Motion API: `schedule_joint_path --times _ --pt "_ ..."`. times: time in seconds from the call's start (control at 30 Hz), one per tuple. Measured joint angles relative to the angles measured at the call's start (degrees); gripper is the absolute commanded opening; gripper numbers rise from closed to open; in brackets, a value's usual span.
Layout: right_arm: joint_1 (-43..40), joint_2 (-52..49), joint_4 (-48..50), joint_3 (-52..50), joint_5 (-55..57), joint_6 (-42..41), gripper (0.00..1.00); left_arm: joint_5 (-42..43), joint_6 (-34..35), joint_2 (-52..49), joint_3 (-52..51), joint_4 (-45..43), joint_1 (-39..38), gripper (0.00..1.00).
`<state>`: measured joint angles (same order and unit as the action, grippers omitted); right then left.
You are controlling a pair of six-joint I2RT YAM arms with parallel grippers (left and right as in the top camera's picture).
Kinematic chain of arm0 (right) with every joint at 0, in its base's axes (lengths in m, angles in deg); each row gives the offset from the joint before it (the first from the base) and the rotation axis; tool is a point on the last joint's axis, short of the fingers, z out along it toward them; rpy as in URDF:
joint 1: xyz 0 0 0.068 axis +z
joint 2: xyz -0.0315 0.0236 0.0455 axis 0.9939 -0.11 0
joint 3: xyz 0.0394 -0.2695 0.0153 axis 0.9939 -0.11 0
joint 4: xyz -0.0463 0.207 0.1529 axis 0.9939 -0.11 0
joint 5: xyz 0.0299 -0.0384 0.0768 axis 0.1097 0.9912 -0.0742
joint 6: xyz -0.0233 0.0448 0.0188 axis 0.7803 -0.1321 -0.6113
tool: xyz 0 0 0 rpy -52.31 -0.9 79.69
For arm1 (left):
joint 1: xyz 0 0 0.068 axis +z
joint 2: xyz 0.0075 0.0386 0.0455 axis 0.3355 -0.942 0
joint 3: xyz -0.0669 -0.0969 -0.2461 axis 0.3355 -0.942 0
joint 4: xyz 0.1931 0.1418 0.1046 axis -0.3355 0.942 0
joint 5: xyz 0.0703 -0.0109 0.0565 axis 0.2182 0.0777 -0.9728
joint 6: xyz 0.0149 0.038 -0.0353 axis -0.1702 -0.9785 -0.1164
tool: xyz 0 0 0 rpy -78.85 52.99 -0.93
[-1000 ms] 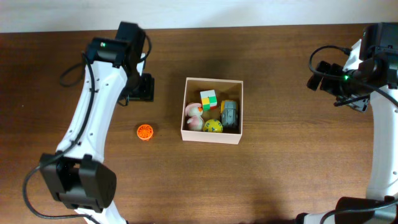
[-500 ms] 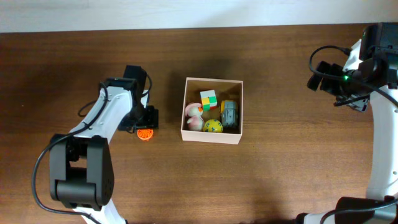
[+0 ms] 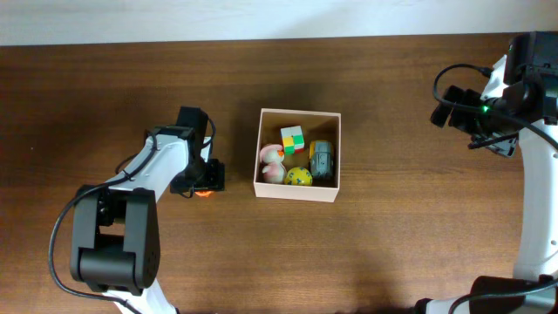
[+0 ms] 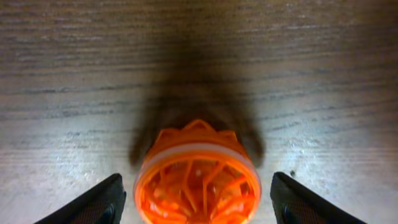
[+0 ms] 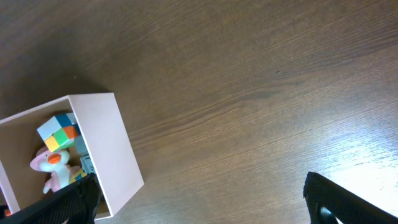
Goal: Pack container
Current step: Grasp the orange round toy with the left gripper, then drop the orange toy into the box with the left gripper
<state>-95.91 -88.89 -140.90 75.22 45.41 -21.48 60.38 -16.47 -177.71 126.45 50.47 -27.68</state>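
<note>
The container (image 3: 297, 192) is a square cream-walled box at the table's middle, tan inside. It holds a colour cube (image 3: 292, 138), a pink duck (image 3: 272, 162), a yellow ball (image 3: 299, 177) and a grey toy (image 3: 322, 160). An orange ribbed ball (image 4: 196, 180) lies on the table left of the box, mostly hidden under my left gripper (image 3: 202, 181) in the overhead view. In the left wrist view my left gripper (image 4: 196, 205) is open with a finger on each side of the ball, apart from it. My right gripper (image 5: 199, 202) is open and empty, far right of the box (image 5: 115, 149).
The brown wooden table (image 3: 392, 244) stretches all round the box. A pale wall edge (image 3: 279, 17) runs along the far side. My right arm (image 3: 514, 96) with its cables stands at the right edge.
My left gripper has come down from behind the orange ball to sit over it, straddling it. The right arm has not moved.
</note>
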Motion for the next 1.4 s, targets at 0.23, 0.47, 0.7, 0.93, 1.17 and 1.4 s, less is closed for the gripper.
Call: schedule_joint_path --times 0.23,0.47,0.7,0.93,1.17,1.4 --pt "0.00 0.00 0.00 0.00 0.00 0.00 0.99 -0.44 -0.04 0.07 -1.73 -2.43 -0.04 0.65" --pt "0.00 0.00 0.00 0.00 0.00 -0.02 0.99 -1.22 -0.42 0.07 -1.79 -3.28 -0.04 0.50" --pt "0.00 0.00 -0.02 0.00 0.00 -0.04 0.99 -0.57 -1.49 0.04 0.70 2.25 -0.04 0.48" --pt "0.00 0.00 -0.04 0.00 0.00 -0.02 0.99 4.33 -2.40 0.07 18.86 16.74 -0.57 0.46" --pt "0.00 0.00 0.00 0.00 0.00 -0.02 0.99 7.45 -4.48 2.58 37.66 20.02 -7.65 0.47" --pt "0.00 0.00 0.00 0.00 0.00 -0.02 0.99 7.63 -6.25 3.17 38.01 15.74 -19.45 0.47"
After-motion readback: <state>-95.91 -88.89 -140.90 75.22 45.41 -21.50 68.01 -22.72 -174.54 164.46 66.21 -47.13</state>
